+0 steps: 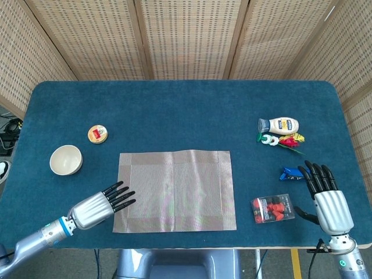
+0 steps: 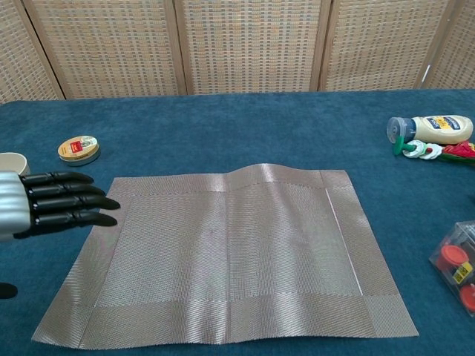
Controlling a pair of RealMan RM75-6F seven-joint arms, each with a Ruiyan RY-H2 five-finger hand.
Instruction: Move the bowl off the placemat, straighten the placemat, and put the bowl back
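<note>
The silvery woven placemat (image 1: 176, 190) (image 2: 230, 256) lies flat in the middle of the table, its edges about square with the table front. The cream bowl (image 1: 65, 160) (image 2: 10, 163) stands on the blue cloth to the left, apart from the mat. My left hand (image 1: 99, 206) (image 2: 44, 204) hovers at the mat's left edge, fingers stretched out and holding nothing. My right hand (image 1: 325, 195) rests open at the right front of the table, away from the mat.
A small round tin (image 1: 97, 134) (image 2: 79, 149) sits behind the bowl. At the right lie a mayonnaise bottle (image 1: 279, 125) (image 2: 434, 128), small coloured items (image 1: 282, 140), a blue clip (image 1: 289, 173) and a clear box of red pieces (image 1: 272, 209) (image 2: 456, 265).
</note>
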